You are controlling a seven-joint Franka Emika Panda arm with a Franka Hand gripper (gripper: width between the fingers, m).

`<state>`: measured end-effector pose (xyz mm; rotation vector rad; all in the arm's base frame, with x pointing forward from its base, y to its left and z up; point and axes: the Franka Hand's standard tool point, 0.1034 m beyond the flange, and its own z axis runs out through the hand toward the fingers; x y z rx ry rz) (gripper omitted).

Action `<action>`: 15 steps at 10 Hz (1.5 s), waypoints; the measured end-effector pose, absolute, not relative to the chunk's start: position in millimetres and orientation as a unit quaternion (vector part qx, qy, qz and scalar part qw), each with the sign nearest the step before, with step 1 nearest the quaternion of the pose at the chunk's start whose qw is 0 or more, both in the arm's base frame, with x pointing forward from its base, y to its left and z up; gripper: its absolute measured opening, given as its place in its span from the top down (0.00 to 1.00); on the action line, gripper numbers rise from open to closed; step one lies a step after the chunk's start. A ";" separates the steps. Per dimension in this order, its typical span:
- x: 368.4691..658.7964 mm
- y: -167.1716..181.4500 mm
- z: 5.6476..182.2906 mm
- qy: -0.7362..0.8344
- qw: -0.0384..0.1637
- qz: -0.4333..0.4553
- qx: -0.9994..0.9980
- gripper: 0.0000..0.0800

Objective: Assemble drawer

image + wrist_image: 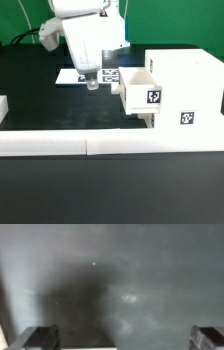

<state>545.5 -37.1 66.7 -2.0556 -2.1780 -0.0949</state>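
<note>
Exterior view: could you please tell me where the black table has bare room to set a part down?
Bare table lies toward the exterior view's left, between the gripper, the marker board and the border strips. It is crowded at the drawer.

White drawer (178, 85), black-and-white tags (155, 97)

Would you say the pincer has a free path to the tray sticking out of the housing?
Probably yes. The pincer hangs open and empty just off the exterior view's left of the protruding tray, with the tray's white knob between them. The housing sits behind the tray, not in the way.
</note>
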 end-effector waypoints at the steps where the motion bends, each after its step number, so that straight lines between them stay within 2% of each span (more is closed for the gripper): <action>1: 546.6 -31.5 66.2 -0.717 0.074 -0.032 -0.692 0.19; 6: 548.1 10.1 64.1 -0.683 0.086 -0.029 -0.725 0.19; 9: 547.6 23.3 64.4 -0.673 0.089 -0.028 -0.734 0.19; 13: 546.6 22.9 63.8 -0.671 0.090 -0.027 -0.735 0.19; 15: 543.4 6.5 62.4 -0.672 0.093 -0.022 -0.734 0.19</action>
